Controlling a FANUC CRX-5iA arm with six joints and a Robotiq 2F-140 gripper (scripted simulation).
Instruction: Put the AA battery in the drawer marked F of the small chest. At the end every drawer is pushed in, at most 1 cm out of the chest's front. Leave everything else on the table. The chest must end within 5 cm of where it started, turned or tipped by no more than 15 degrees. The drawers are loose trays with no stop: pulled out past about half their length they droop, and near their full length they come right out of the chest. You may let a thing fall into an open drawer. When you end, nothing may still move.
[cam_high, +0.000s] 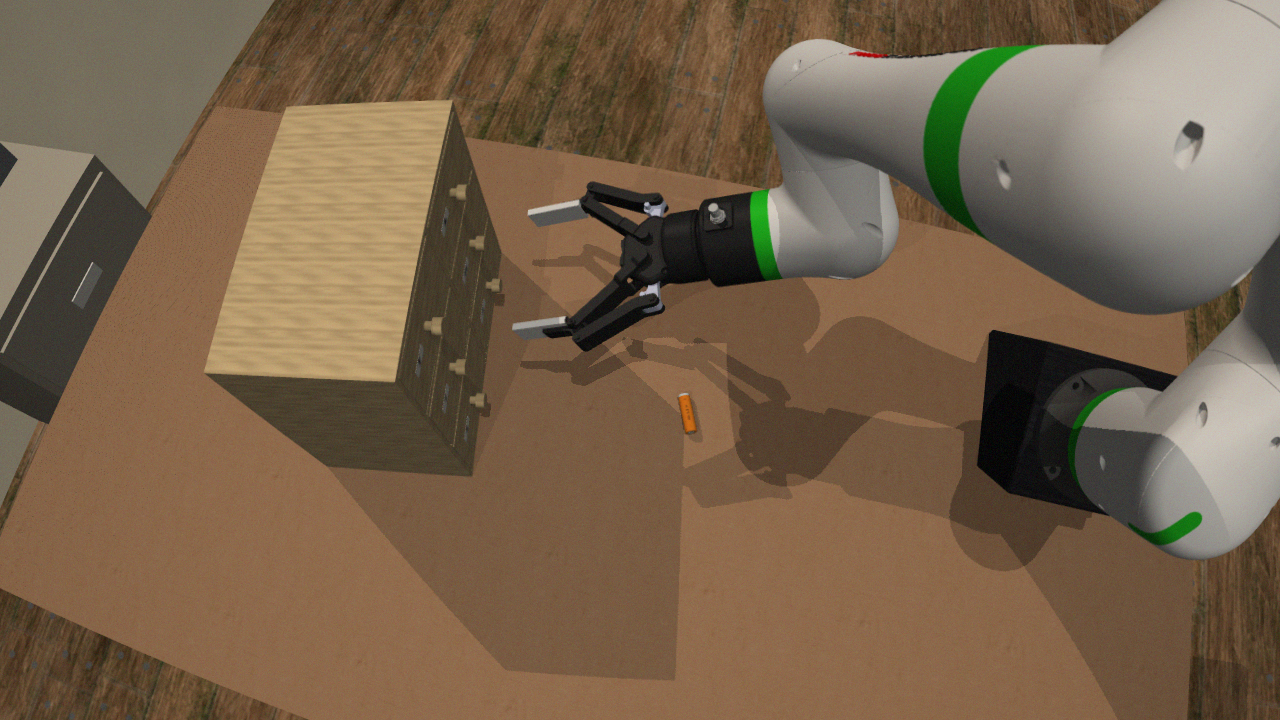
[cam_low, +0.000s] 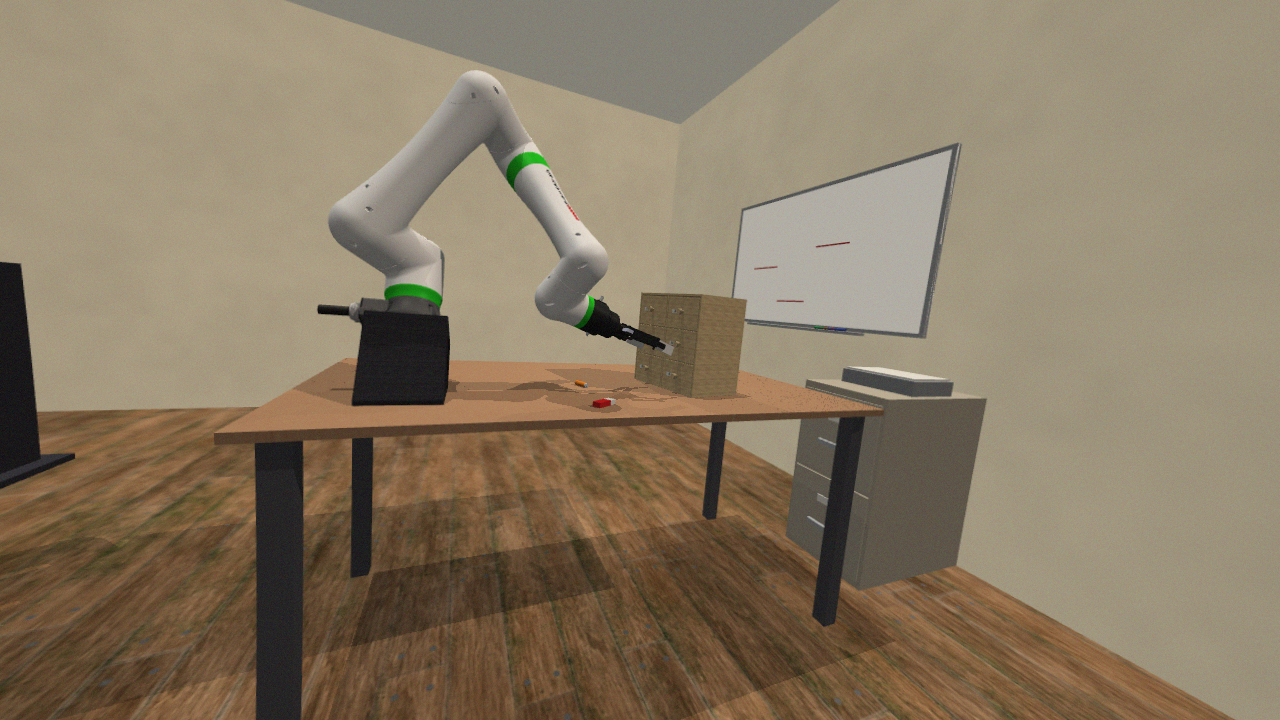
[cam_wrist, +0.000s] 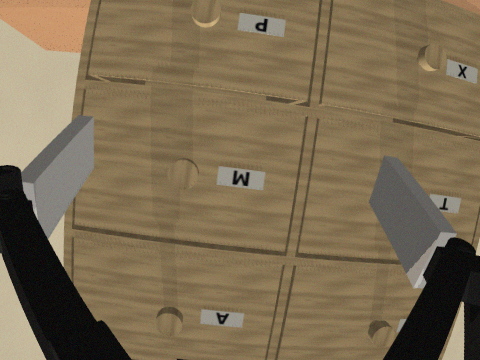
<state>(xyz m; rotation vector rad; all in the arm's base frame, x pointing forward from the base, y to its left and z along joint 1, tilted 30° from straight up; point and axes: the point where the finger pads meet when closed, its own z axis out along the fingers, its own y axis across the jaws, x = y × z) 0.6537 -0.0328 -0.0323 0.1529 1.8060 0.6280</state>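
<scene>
In the wrist view, the right gripper finger covers the lower-right drawer's label, leaving an unreadable sliver. In the top view, the drawer labels are too small to read.

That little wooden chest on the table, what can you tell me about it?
The chest is a light, wood-grained box standing upright on the table. Its front holds six drawers in two columns, each with a round knob and a small letter label; P, X, M, T and A are readable in the wrist view, the sixth label is mostly hidden. All the drawers look pushed in. The open claw faces the front without touching it.
</scene>
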